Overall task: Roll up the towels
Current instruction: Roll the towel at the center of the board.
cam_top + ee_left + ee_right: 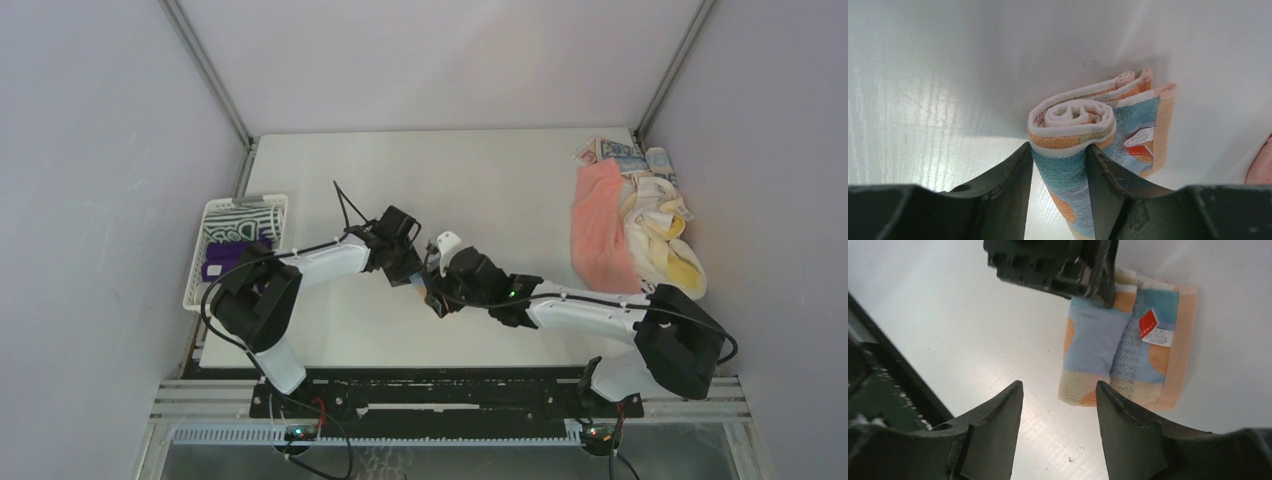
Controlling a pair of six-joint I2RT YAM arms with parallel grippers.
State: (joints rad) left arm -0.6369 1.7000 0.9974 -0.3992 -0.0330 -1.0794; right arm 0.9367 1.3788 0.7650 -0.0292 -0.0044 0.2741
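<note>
Here we count one light-blue and orange towel at mid-desk, partly rolled. Its roll sits right at the tips of the left pincer, whose jaws straddle it. The right pincer gapes wide and holds nothing, with the towel just beyond its tips. Three loose towels lie piled far right. The white basket holds two purple rolls and one striped roll.
</note>
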